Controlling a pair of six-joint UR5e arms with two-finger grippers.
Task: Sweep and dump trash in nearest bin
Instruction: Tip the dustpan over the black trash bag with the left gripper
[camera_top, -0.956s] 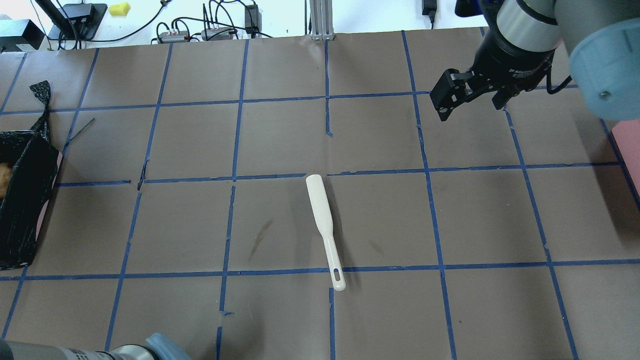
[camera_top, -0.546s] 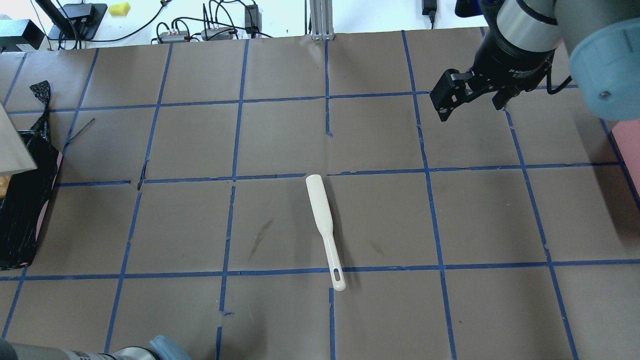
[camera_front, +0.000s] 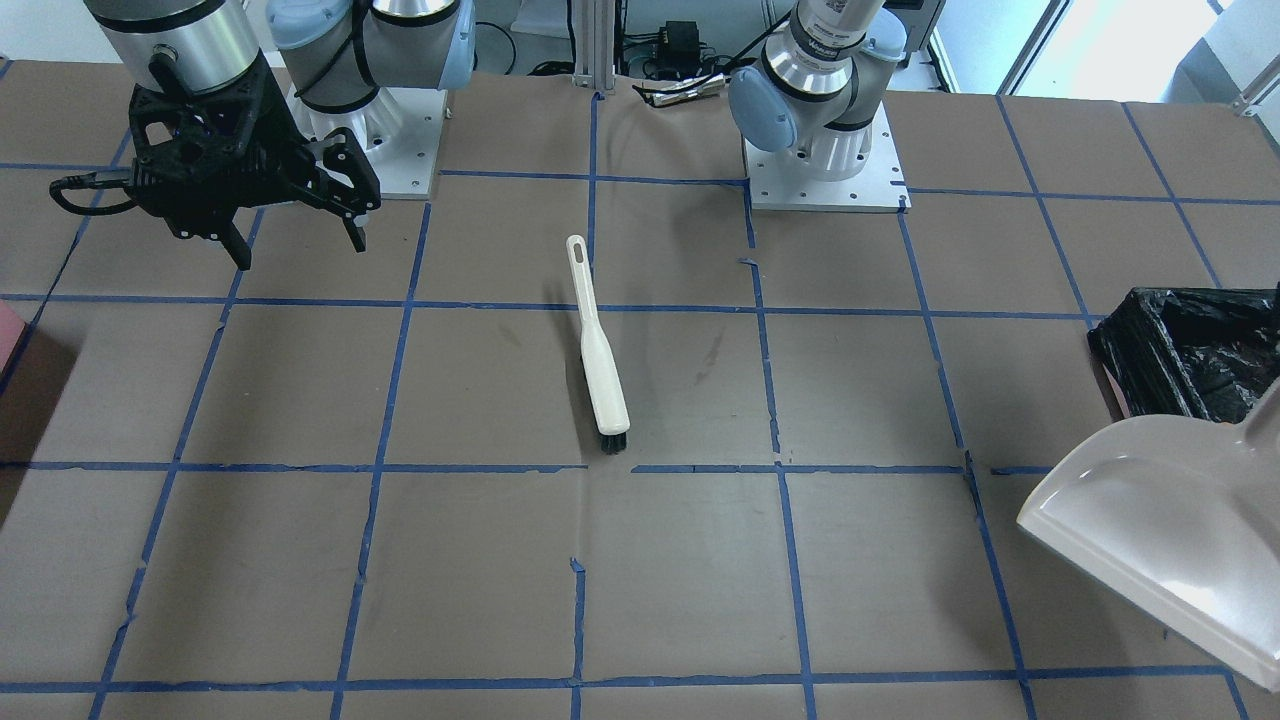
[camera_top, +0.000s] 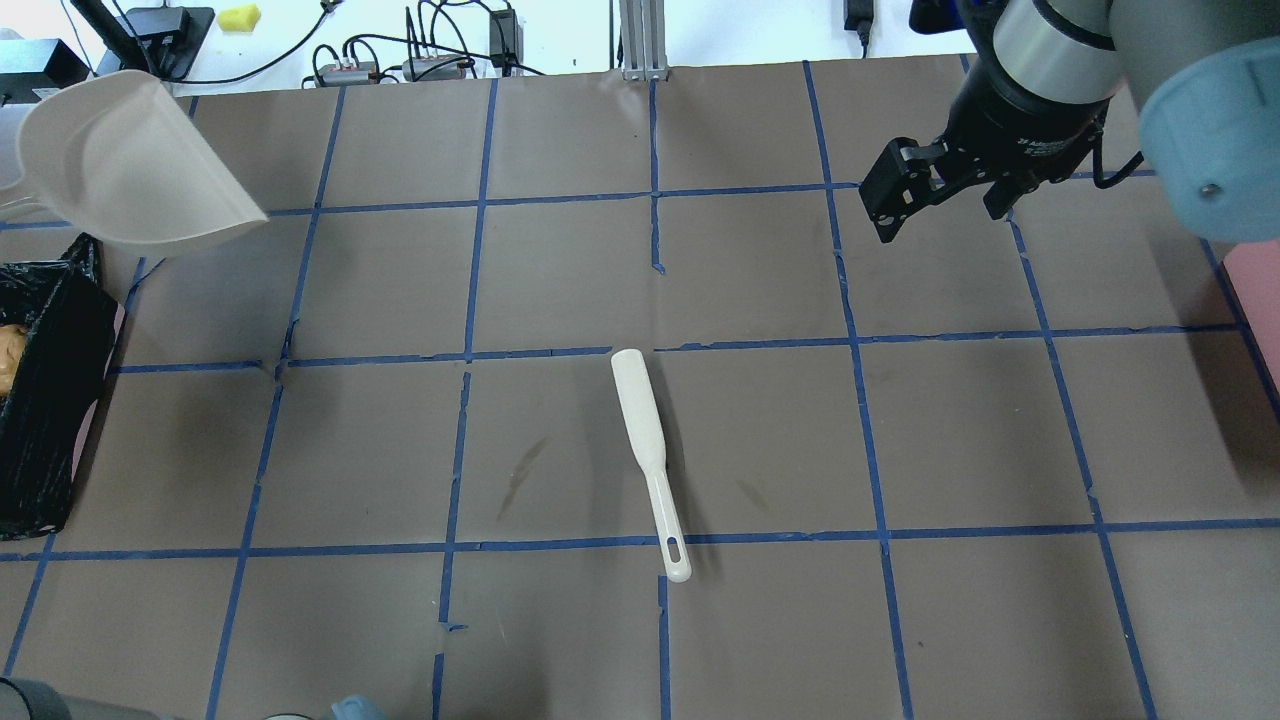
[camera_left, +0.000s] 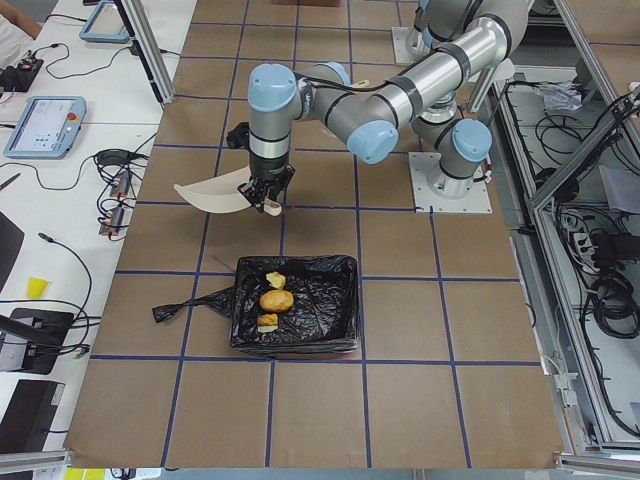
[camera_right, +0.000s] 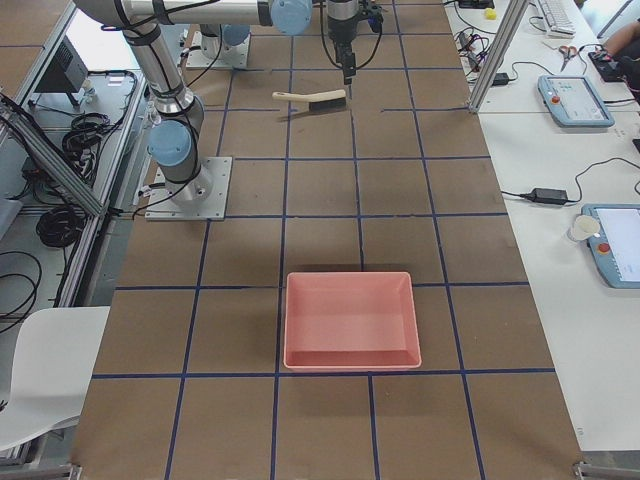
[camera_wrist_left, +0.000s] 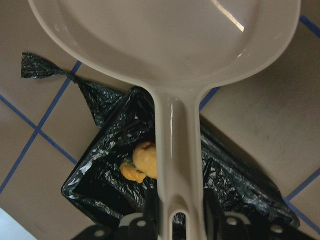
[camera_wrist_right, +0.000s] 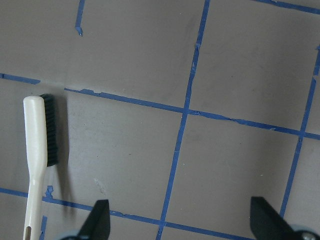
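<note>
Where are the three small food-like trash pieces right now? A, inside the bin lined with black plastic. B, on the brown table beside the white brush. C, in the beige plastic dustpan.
A: the exterior left view shows the trash pieces lying in the black-lined bin, and the beige dustpan looks empty.

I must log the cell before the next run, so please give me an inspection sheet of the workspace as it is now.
Surface: table covered with brown paper and a blue tape grid; faint dark smears near the middle.
Job's things: trash, three pieces, inside the black-lined bin; dustpan empty, held in the air near the bin; brush lying mid-table.
Clutter: pink tray, empty, at the robot's right end.
Grippers: left gripper shut on the dustpan handle; right gripper open, empty, above the table.
Cables: cable bundle on the white bench past the far edge.
Surroundings: teach pendants on side benches; white chair.
</note>
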